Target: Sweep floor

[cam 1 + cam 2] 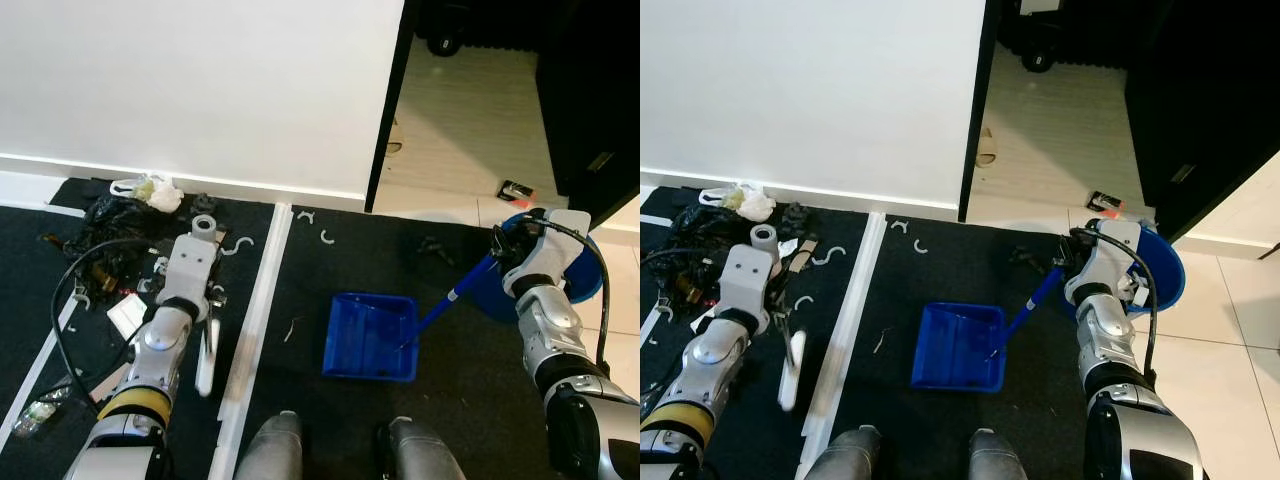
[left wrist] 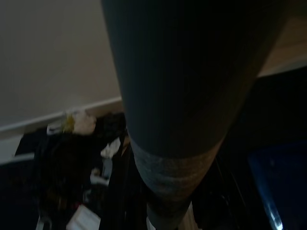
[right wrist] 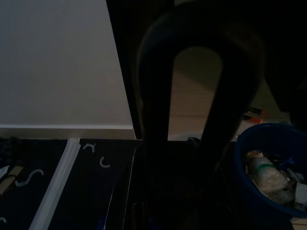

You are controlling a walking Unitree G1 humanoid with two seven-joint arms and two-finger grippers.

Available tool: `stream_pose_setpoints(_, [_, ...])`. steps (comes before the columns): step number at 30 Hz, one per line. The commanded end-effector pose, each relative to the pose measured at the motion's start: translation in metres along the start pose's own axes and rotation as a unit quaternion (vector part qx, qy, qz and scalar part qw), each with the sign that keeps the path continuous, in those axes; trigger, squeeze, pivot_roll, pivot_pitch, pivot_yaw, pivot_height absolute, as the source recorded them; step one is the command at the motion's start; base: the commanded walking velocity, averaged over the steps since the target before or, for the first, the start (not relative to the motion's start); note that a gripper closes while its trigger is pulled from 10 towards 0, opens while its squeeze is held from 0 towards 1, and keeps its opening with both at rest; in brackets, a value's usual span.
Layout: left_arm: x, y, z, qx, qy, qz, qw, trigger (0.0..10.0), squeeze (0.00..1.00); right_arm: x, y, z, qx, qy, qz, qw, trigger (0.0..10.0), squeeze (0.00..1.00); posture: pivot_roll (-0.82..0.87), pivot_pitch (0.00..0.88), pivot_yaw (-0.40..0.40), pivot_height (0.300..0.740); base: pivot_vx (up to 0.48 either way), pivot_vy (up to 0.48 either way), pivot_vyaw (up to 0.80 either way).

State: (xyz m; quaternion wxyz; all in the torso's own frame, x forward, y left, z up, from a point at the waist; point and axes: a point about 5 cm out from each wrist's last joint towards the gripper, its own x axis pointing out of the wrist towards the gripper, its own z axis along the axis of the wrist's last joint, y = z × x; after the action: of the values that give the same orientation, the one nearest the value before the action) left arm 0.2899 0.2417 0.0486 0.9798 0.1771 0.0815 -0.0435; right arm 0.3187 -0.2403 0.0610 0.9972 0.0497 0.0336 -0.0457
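— Knees first: two grey knees (image 1: 340, 450) at the bottom edge of the left eye view, over the black floor mat (image 1: 450, 330). What does the right gripper (image 1: 503, 243) hold?

— Its fingers are closed round the top of the blue handle (image 1: 455, 293), which slants down and leftward to the blue dustpan (image 1: 370, 335) lying flat on the mat ahead of the knees. Just beside that gripper stands a blue bin (image 1: 585, 275).

— And the left gripper (image 1: 207, 298)?

— It grips a pale broom handle (image 1: 207, 362), long axis running near to far beside the white strip (image 1: 255, 320). Beyond it, rubbish (image 1: 120, 235) is heaped against the white wall (image 1: 200, 90); white curled scraps (image 1: 318, 228) lie near the dark doorway (image 1: 470, 100).

— Right eye view?

— Same scene.

— Left wrist view?

— One thick dark shaft (image 2: 182, 120) crosses close to the lens; how far the fingers are apart, I cannot tell there.

— Right wrist view?

— Dark looped shape (image 3: 196, 110) up close, bin with wrappers (image 3: 268, 175) beside it.
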Motion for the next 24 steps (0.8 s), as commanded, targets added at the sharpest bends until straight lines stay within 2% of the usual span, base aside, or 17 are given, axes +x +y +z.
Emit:
stream_pose_setpoints(1, [0.002, 0.01, 0.008, 0.014, -0.016, 0.003, 1.0, 10.0, 0.0, -0.001, -0.003, 0.003, 0.01, -0.019, -0.008, 1.0, 10.0, 0.0, 0.12, 0.057, -0.041, 0.74, 0.0, 0.0, 0.0])
stream_pose_setpoints(9, [0.005, 0.01, 0.02, 0.006, -0.037, -0.001, 0.999, 10.0, 0.0, -0.001, -0.002, 0.002, 0.01, -0.014, -0.013, 1.0, 10.0, 0.0, 0.12, 0.059, -0.041, 0.74, 0.0, 0.0, 0.0])
stream_pose_setpoints(19, [0.006, 0.015, 0.027, 0.013, -0.045, 0.001, 0.999, 10.0, 0.0, 0.002, 0.01, 0.002, 0.018, -0.017, 0.002, 1.0, 10.0, 0.0, 0.12, 0.06, -0.046, 0.74, 0.0, 0.0, 0.0])
stream_pose_setpoints(23, [0.008, 0.015, 0.03, 0.011, -0.046, 0.004, 0.999, 10.0, 0.0, 0.003, 0.014, 0.002, 0.0, -0.016, 0.011, 1.0, 10.0, 0.0, 0.13, 0.06, -0.05, 0.74, 0.0, 0.0, 0.0])
stream_pose_setpoints(24, [0.008, 0.015, 0.031, 0.008, -0.046, 0.006, 0.999, 10.0, 0.0, 0.003, 0.015, 0.002, 0.0, -0.014, 0.016, 1.0, 10.0, 0.04, 0.13, 0.06, -0.05, 0.74, 0.0, 0.0, 0.49])
